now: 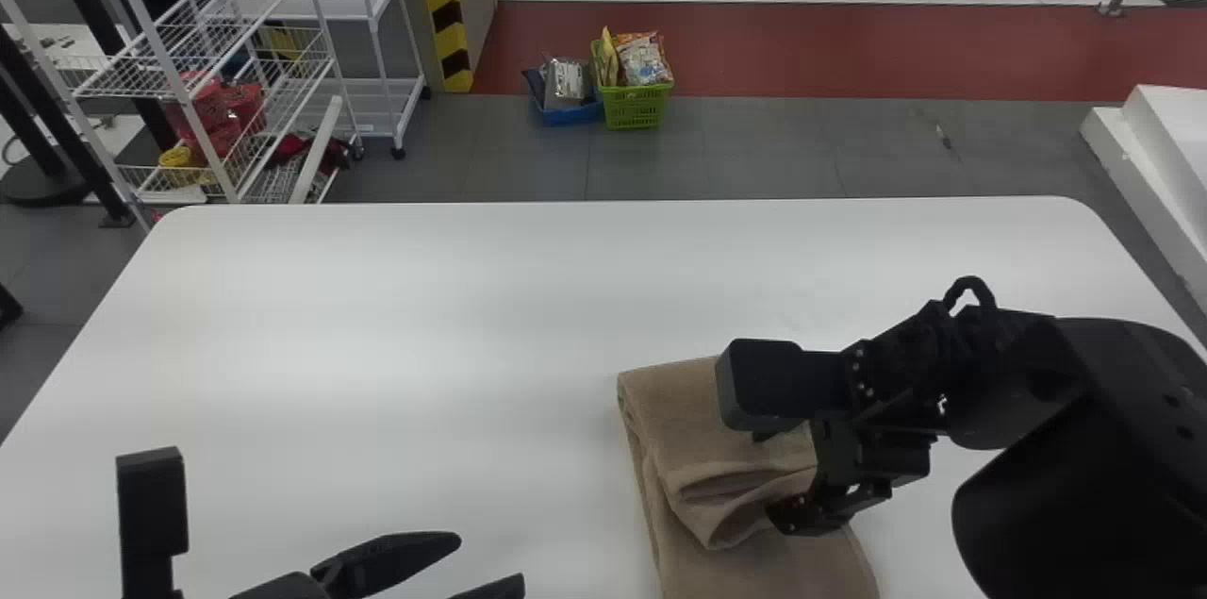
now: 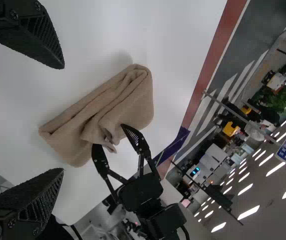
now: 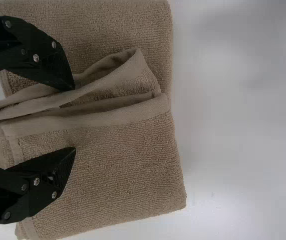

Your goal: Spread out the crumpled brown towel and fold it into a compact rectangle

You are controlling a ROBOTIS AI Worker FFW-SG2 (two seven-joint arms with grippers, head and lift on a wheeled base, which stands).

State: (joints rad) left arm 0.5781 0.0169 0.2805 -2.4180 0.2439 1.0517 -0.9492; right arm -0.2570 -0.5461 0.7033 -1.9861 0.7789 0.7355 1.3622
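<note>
In the head view, the brown towel (image 1: 665,401) lies on the white table (image 1: 377,316), in its right part and reaching down to the near edge of the view. It is folded over in layers, with a rumpled flap upon it. The right gripper (image 1: 768,478) is over this flap, and the left gripper (image 1: 490,561) is well apart from the towel, at the left. Beyond the table, a green basket (image 1: 634,110) stands on the floor (image 1: 773,146).

In the left wrist view, the left gripper (image 2: 63,119) has its two fingers wide apart, with no cloth held. The towel lies farther off, and the right gripper (image 2: 108,135) is at its loose edge.

In the right wrist view, the right gripper (image 3: 74,119) also has its fingers apart, and the loose folds of the towel lie between them; I cannot tell if they touch
</note>
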